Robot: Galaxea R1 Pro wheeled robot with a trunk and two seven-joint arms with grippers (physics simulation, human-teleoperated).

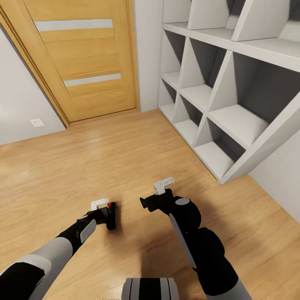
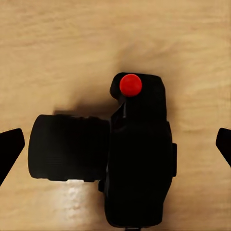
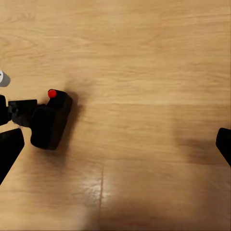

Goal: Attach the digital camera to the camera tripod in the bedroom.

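Left gripper open over the digital camera; right gripper empty, over bare wood floor.

Camera sits between the left fingers, red button facing the wrist camera, lens barrel sticking out sideways. Right jaws stand apart with nothing between them; the camera lies just off to that gripper's side, near. Ahead of both grippers: wooden door, and a white shelf unit with slanted dividers on the right-arm side.

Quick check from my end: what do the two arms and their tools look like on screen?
Both arms are black with light grey shell panels. The right arm is bulky, with a round grey disc at the wrist. The left tool and right tool are black with white brackets.
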